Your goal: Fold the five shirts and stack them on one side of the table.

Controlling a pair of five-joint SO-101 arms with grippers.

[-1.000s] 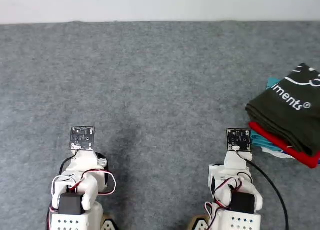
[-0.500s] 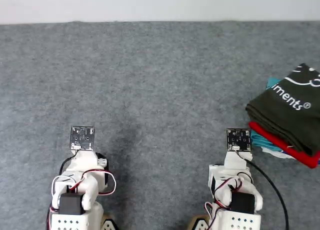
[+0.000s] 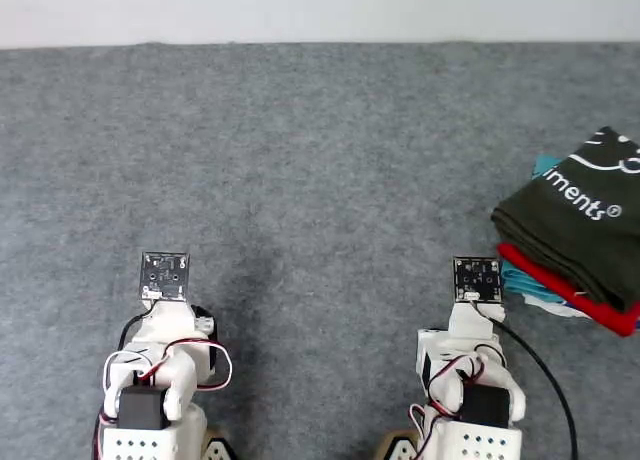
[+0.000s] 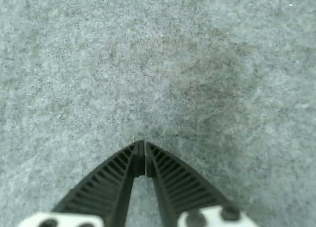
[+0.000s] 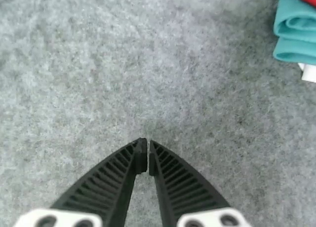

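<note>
The left pincer (image 4: 144, 150) and right pincer (image 5: 148, 148) sit closed and empty at the near edge. The folded shirts (image 3: 575, 245) are stacked at the right of the desk (image 3: 320, 150).

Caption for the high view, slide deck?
Left arm, right arm tucked back; shirt stack beside the right one, dark shirt atop red and teal.

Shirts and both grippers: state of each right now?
dark shirt, folded, top of the stack at the table's right edge
red shirt, folded, directly under the dark shirt
teal shirt, folded, under the red shirt
white fabric, edge showing below the teal shirt, fold cannot be judged
left gripper, shut, empty, over bare mat
right gripper, shut, empty, beside the stack
</note>
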